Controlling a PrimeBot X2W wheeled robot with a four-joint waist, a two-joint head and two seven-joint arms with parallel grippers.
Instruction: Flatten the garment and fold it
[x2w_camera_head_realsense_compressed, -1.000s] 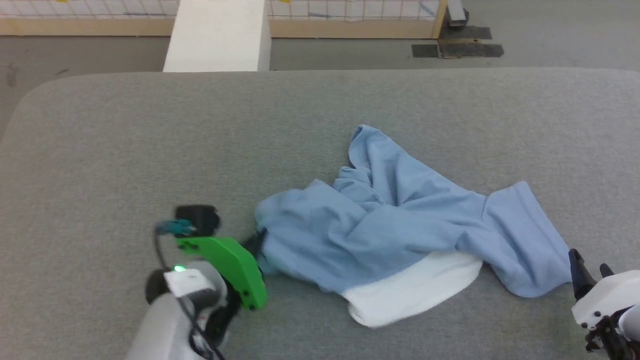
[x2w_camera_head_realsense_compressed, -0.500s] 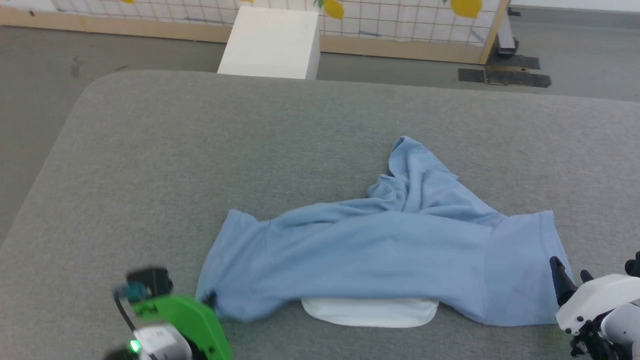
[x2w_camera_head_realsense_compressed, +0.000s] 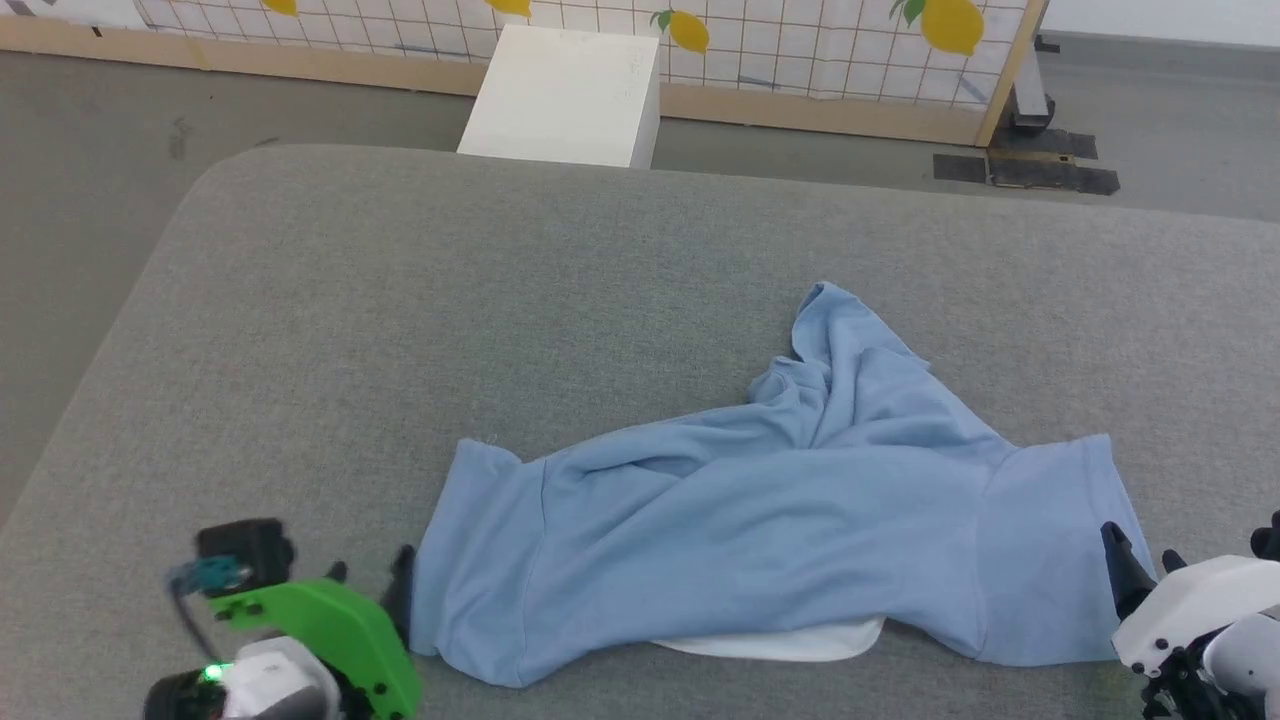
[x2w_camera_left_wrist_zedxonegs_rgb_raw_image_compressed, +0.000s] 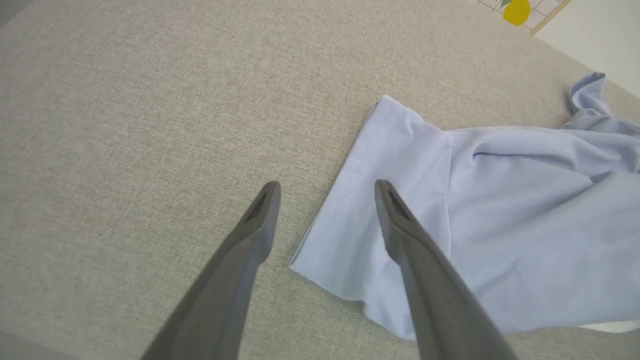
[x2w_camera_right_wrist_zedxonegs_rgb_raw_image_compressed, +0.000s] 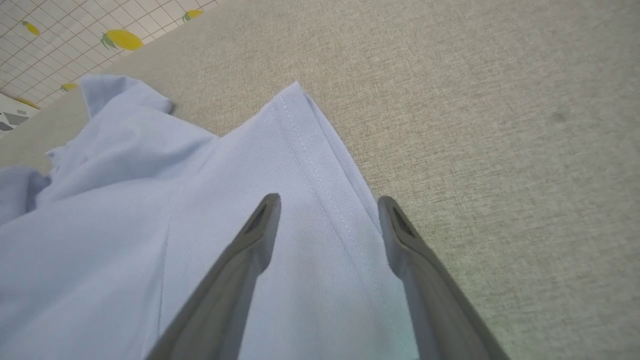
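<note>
The shirt (x2w_camera_head_realsense_compressed: 760, 520) lies rumpled on the grey worktop (x2w_camera_head_realsense_compressed: 500, 300), a sleeve out to each side. The left tool (x2w_camera_left_wrist_zedxonegs_rgb_raw_image_compressed: 327, 184), wide and empty, stands over one sleeve hem (x2w_camera_left_wrist_zedxonegs_rgb_raw_image_compressed: 350, 170). The right tool (x2w_camera_right_wrist_zedxonegs_rgb_raw_image_compressed: 327, 199), equally wide and empty, is over the other sleeve (x2w_camera_right_wrist_zedxonegs_rgb_raw_image_compressed: 300, 165). It seems best to pinch both hems low, then draw them apart evenly to smooth the bunched middle.

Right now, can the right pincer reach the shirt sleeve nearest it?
Probably yes: the right pincer is open, pointing at the hem of that sleeve, with nothing in between.
</note>
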